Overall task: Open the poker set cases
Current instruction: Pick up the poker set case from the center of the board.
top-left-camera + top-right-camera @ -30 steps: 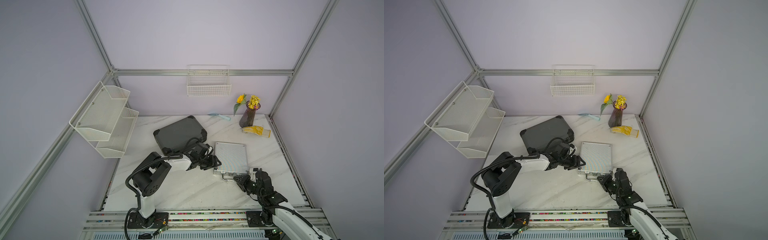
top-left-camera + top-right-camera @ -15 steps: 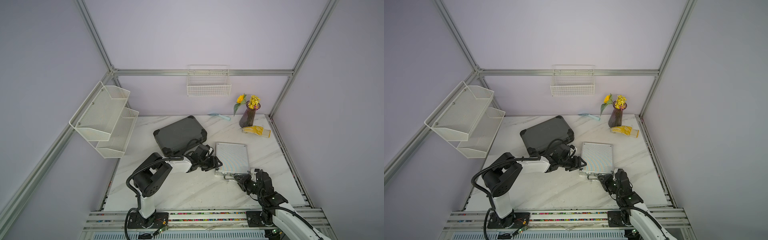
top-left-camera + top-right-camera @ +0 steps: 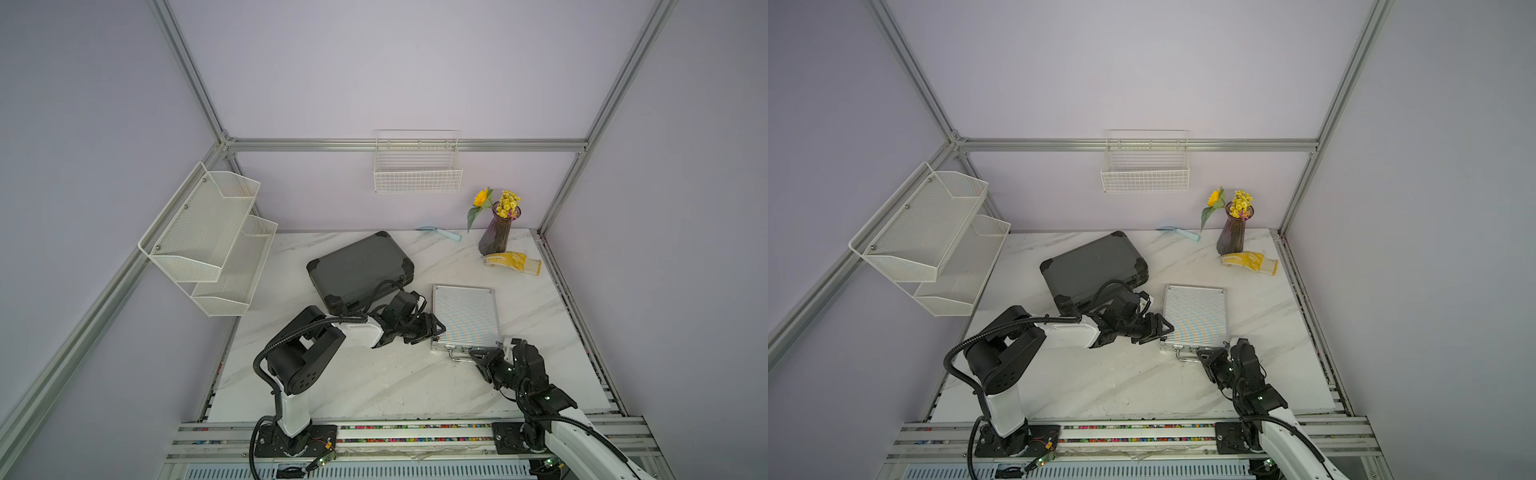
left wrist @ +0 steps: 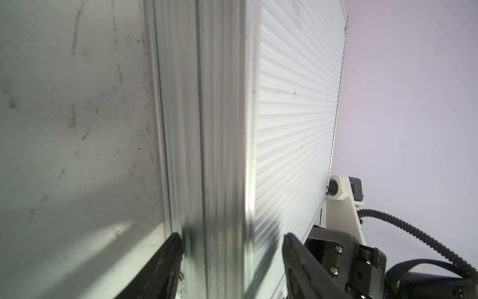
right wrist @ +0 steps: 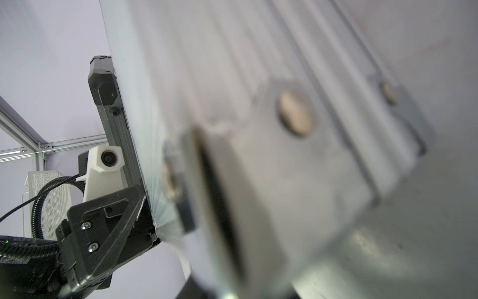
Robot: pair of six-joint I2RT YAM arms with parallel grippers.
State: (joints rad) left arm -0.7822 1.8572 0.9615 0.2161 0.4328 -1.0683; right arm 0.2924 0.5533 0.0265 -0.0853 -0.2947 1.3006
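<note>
The smaller poker set case, ribbed silver [image 3: 465,316] [image 3: 1196,316], lies flat and closed on the marble table, its handle [image 3: 457,355] facing the front. My left gripper [image 3: 438,330] [image 3: 1167,328] [image 4: 231,238] is open; its jaws straddle the near left edge of that case [image 4: 292,116], one finger by the table and one over the lid. My right gripper [image 3: 482,355] [image 3: 1208,355] [image 5: 243,293] is at the front wall beside the handle, closing on a blurred metal latch [image 5: 219,207]. The larger dark grey case [image 3: 357,266] [image 3: 1092,266] [image 5: 103,85] lies closed behind the left arm.
At the back right stand a purple vase of flowers [image 3: 494,237] and a yellow glove [image 3: 513,262]. A pale blue tool [image 3: 440,232] lies by the back wall. A wire basket [image 3: 417,174] and a white mesh shelf [image 3: 208,237] hang on the walls.
My left gripper has edged slightly right onto the silver case's left edge. The case's front edge has shifted a little toward the front. The right gripper has hardly moved.
</note>
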